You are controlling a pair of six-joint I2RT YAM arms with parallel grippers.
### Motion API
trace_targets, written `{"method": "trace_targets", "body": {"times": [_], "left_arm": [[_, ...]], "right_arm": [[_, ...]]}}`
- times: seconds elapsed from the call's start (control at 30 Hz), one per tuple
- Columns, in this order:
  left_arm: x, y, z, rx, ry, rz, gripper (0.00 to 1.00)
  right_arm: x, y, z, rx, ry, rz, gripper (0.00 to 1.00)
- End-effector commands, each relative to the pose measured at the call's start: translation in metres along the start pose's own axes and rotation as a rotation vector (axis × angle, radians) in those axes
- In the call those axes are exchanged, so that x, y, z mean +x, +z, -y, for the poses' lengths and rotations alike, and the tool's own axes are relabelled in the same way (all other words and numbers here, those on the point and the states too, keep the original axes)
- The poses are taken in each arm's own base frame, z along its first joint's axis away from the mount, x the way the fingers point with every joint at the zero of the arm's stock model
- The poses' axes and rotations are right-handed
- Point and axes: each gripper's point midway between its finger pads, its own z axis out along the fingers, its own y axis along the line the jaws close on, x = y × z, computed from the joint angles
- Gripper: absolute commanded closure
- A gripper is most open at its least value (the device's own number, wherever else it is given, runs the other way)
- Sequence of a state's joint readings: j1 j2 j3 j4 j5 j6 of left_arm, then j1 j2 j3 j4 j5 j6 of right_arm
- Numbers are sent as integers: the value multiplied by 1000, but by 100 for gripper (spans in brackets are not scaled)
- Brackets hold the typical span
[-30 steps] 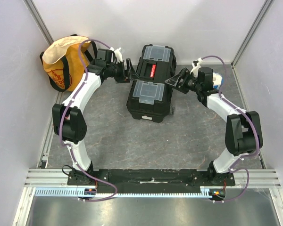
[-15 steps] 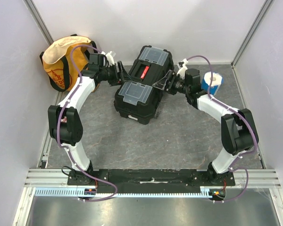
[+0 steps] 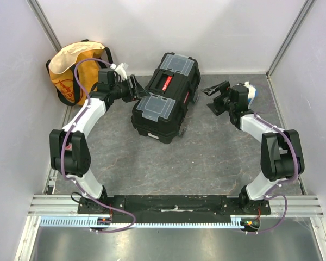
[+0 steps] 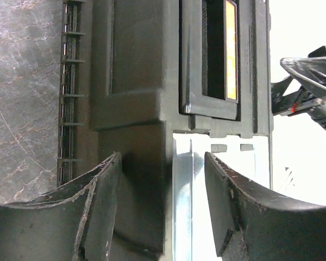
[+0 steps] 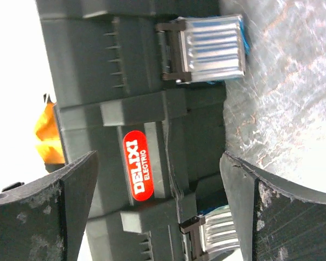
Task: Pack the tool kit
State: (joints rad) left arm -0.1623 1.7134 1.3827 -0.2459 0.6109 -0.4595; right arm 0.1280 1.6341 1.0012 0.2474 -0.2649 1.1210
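The black tool kit [image 3: 165, 98] lies closed on the grey floor, turned at an angle, with two clear-lidded compartments and a red-marked handle on top. My left gripper [image 3: 135, 88] is open at its left side. In the left wrist view the gripper [image 4: 162, 160] has an edge of the box [image 4: 136, 81] between its spread fingers. My right gripper [image 3: 211, 99] is open and empty, a short gap to the right of the box. The right wrist view [image 5: 158, 163] faces the box's front with its red label [image 5: 138, 173] and clear latches [image 5: 212, 49].
A yellow-orange fabric bag [image 3: 73, 70] with black straps stands at the back left against the wall. A blue and white roll [image 3: 251, 92] sits behind my right wrist. White walls close the cell on three sides.
The box was pushed left and turned about a second ago, then stayed put. My right gripper has drawn back to the right, off the box. My left gripper has shifted slightly left.
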Motion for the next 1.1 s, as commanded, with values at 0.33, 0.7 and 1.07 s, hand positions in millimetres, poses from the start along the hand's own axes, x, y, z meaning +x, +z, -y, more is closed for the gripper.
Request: {"method": "trace_targets", "body": {"times": [0.33, 0.7, 1.07], "left_arm": [[73, -27, 48, 157, -119, -178, 43], [-5, -27, 42, -24, -5, 36, 32], [-63, -1, 37, -59, 24, 159, 29]], "right_arm": [[0, 57, 27, -5, 621, 171, 2], [-12, 78, 38, -90, 773, 272, 2], [-14, 109, 39, -144, 903, 289, 2]]}}
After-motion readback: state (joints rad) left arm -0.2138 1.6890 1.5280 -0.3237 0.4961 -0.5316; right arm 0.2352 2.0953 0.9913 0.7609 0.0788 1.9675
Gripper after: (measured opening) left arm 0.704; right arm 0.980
